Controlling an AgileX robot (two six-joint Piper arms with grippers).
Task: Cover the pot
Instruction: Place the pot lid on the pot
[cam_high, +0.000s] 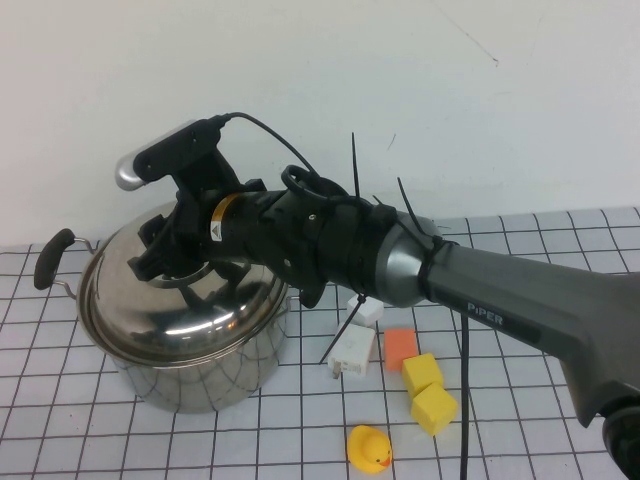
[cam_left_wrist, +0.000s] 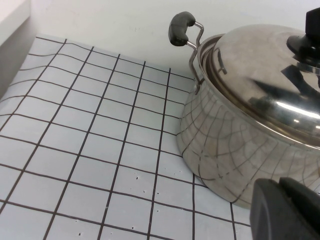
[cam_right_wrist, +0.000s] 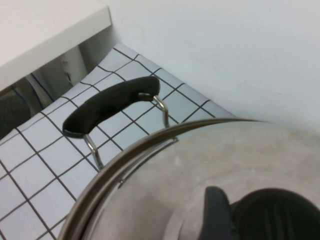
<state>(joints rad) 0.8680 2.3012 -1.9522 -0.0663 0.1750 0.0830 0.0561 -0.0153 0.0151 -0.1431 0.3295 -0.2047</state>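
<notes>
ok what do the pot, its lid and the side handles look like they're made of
Pot: polished steel, apparently; it mirrors the grid lines. Lid: same shiny metal, reflecting the right gripper at its knob. Handle: matte black, probably plastic, on wire brackets. Left gripper hangs beside the pot.

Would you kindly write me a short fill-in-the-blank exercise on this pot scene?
1. The domed lid rests on the ____.
2. The right gripper is at the lid's black ____.
3. Beside the two yellow blocks lies a yellow rubber ____.
4. The left gripper shows only in the ____ wrist view, low beside the pot.

Missing words: pot; knob; duck; left
</notes>
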